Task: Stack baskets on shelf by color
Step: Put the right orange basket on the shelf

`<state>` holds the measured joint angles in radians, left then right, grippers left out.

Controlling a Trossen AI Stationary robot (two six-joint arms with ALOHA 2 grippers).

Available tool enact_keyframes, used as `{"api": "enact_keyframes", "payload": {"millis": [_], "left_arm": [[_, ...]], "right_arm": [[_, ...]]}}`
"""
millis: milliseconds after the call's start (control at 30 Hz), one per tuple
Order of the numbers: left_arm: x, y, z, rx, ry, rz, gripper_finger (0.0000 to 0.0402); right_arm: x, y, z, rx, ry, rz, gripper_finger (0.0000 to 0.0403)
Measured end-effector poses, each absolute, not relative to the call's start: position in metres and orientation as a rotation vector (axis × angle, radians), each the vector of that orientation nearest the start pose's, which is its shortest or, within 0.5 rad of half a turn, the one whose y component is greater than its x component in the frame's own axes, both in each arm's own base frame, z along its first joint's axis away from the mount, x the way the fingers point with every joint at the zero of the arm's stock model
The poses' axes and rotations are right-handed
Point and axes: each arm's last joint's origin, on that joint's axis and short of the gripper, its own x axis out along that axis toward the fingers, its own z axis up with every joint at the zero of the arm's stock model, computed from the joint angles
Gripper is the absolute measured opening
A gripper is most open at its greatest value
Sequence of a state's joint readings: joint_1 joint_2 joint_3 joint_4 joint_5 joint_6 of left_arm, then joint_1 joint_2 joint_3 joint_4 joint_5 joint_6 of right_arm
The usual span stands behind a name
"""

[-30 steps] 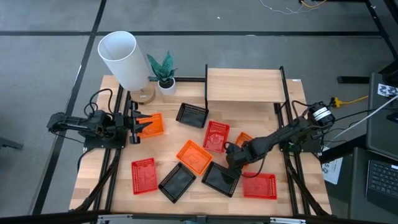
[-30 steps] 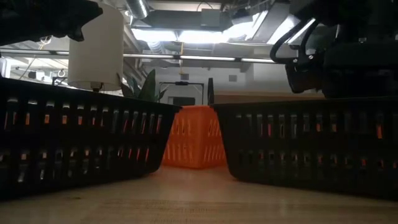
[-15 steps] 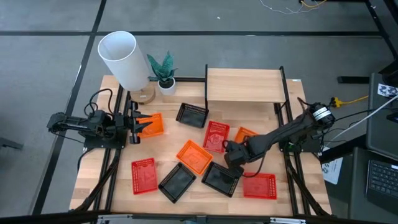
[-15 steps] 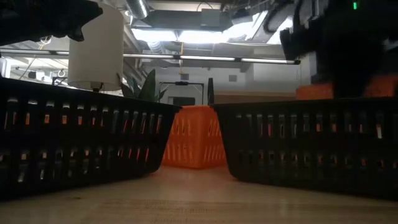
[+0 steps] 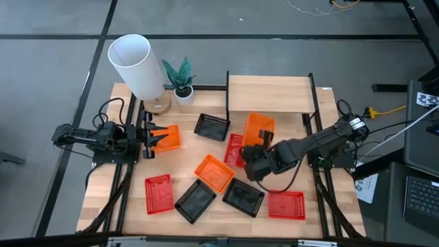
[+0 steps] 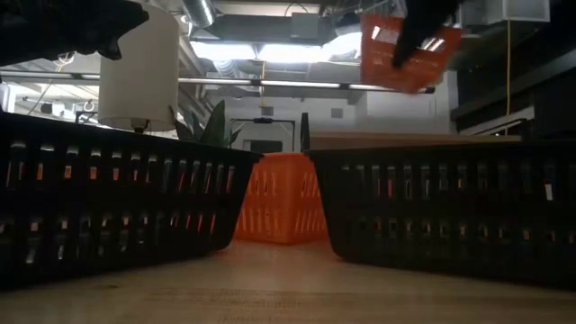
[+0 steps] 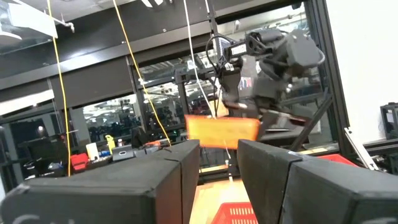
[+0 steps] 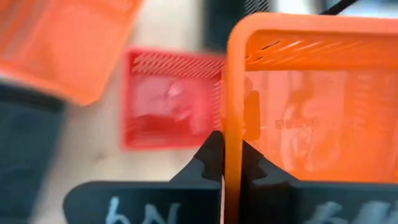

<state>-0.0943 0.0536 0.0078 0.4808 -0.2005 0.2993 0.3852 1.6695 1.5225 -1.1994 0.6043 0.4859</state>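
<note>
The right arm's gripper (image 5: 255, 154) hangs above the middle of the light-wood tabletop (image 5: 123, 185), its dark fingers (image 8: 214, 163) pinched narrow on the thin rim of a perforated orange plastic basket (image 5: 258, 128). In the right wrist view that rim runs as a slim orange bar straight between the two fingers. The held basket is lifted clear of the tabletop and tilted, just in front of the raised light-wood plank shelf on thin black metal posts (image 5: 269, 94); in the low view it shows high up, its slotted mesh wall (image 6: 409, 47) slanting.

Below it a red mesh basket (image 5: 236, 148) lies flat on the wood. Beside that sits a second orange basket (image 5: 213, 172), turned diagonally. A black mesh basket (image 5: 212, 126) rests near the shelf's front left post, and two more black baskets (image 5: 196, 201) (image 5: 243, 197) lie toward the near edge, touching the diagonal orange one. Two further red baskets (image 5: 158, 193) (image 5: 286, 204) flank the near edge.

The left arm's gripper (image 5: 152, 139) waits at the left side, over a third orange basket (image 5: 167, 138); its blocky dark fingers (image 7: 281, 180) stand apart with a clear gap.

A smooth white cylinder (image 5: 135, 66) and a small potted plant in a white pot (image 5: 181, 79) stand at the back left corner
</note>
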Motion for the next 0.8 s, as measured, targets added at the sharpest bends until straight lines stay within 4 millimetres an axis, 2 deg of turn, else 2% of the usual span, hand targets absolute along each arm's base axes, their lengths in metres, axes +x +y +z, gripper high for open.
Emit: {"api": "enact_keyframes", "payload": {"millis": [200, 400, 600, 800], "left_arm": [[0.091, -0.003, 0.207, 0.23, -0.411, 0.168, 0.0105], [0.091, -0.003, 0.207, 0.231, -0.411, 0.168, 0.0103], [0.091, -0.003, 0.207, 0.231, -0.411, 0.168, 0.0104], [0.091, -0.003, 0.207, 0.231, -0.411, 0.168, 0.0105]], "right_arm": [[0.312, 0.072, 0.325, -0.408, 1.068, -0.498, 0.0], [0.321, 0.02, 0.342, -0.474, 1.135, -0.498, 0.0], [0.323, -0.042, 0.333, -0.388, 1.252, -0.315, 0.0], [0.321, -0.094, 0.323, -0.28, 1.209, -0.22, 0.0]]}}
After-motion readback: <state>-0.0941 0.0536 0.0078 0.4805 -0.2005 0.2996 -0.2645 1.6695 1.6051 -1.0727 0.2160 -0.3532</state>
